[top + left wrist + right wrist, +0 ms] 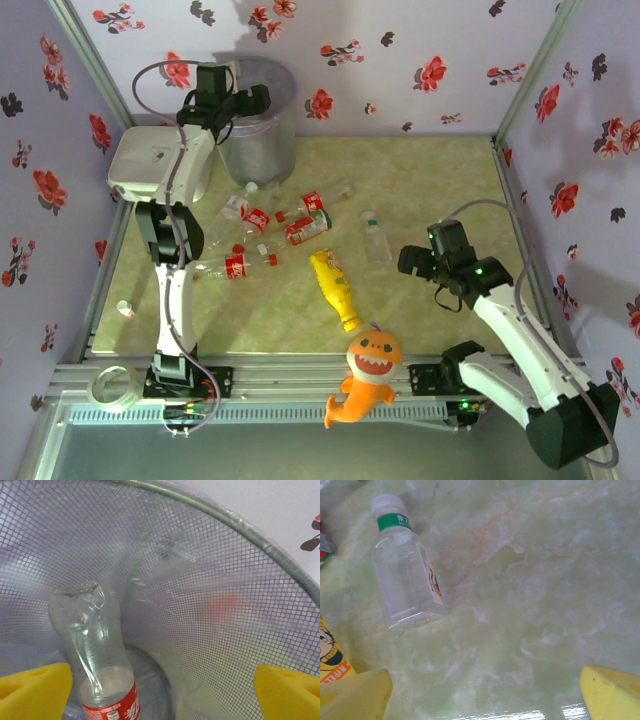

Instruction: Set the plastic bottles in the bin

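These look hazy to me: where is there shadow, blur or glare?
Top external view: the left arm casts a grey shadow on the wall above the bin. Left wrist view: the bin's mesh is crisp, a pinkish smear beyond it out of focus. Right wrist view: white glare on the table at the bottom; the clear bottle looks soft.

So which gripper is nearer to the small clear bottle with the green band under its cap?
The right. The right gripper hovers close beside the clear bottle, jaws open; the left gripper is far off, over the mesh bin.
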### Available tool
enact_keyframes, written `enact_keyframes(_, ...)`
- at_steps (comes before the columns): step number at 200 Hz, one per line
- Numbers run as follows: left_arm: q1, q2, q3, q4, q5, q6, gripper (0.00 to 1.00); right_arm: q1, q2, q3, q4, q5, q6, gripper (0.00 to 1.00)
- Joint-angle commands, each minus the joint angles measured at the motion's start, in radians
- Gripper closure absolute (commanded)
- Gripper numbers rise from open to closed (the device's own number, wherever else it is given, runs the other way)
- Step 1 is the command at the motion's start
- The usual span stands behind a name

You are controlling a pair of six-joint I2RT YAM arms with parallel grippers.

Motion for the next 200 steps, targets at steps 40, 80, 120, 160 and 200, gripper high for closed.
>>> enact_keyframes(40,0.008,-0.22,0.066,-0.064,0.012,0.042,0.05,0.131,0.234,0.127,0.082,0.085,-0.051,0.03)
enact_keyframes(80,0.009,-0.445,-0.17,-0.114,0.013,0.053,0.05,0.161,0.443,0.212,0.14,0.088,-0.08,0.03)
enact_keyframes(120,0.003,-0.899,-0.845,0.129,0.031,-0.091,0.05,0.163,0.592,0.258,0.181,0.052,-0.1,0.03)
enact_keyframes(160,-0.033,-1.133,-1.19,0.11,0.09,-0.162,0.06,0.163,0.689,0.252,0.227,0.01,-0.094,0.06)
enact_keyframes(200,-0.075,-1.302,-1.546,0.192,0.154,-0.308,0.06,0.163,0.78,0.262,0.257,0.003,-0.091,0.08)
